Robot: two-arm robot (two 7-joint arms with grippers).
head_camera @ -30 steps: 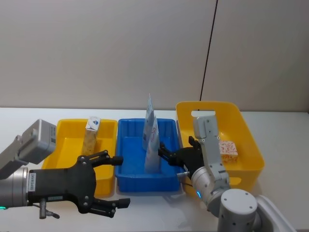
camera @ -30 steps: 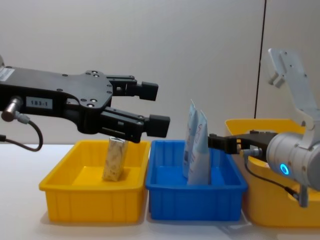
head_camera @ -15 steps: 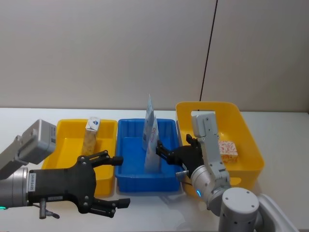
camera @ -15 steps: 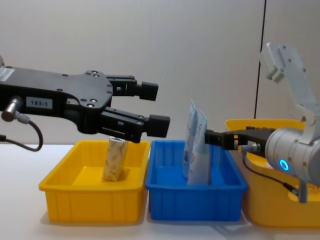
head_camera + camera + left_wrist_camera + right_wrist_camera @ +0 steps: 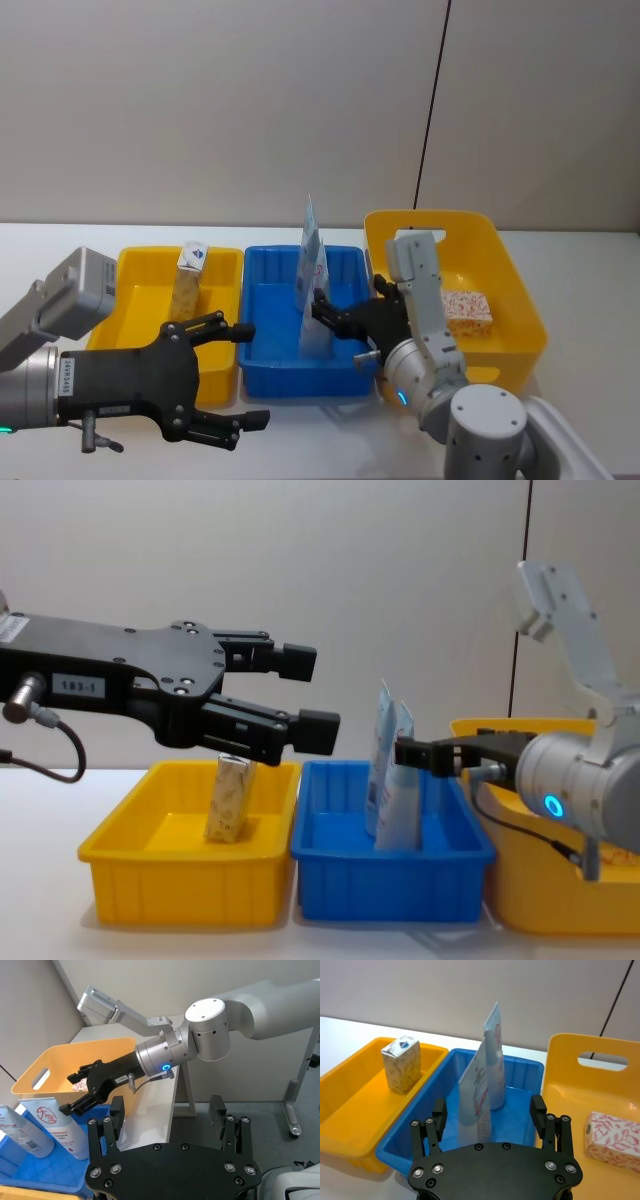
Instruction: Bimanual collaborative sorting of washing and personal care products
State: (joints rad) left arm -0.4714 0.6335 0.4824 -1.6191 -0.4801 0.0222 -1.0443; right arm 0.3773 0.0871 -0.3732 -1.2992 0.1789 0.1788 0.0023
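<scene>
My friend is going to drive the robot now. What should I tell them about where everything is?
Right gripper: open, over the blue bin, right beside the nearer tube, not gripping it.
Left gripper: open, empty, in front of the left yellow bin.
Both tubes stand in the blue bin; the farther tube is behind. The beige carton stands in the left yellow bin. The floral carton lies in the right yellow basket.
Left: probably the floral carton.

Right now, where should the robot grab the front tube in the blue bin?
Probably at the mid-body of the front tube, coming from the robot's right side with the open right gripper. The tube stands upright in the blue bin, wide and flat low down, thin at its crimped top, with the back tube close behind.
</scene>
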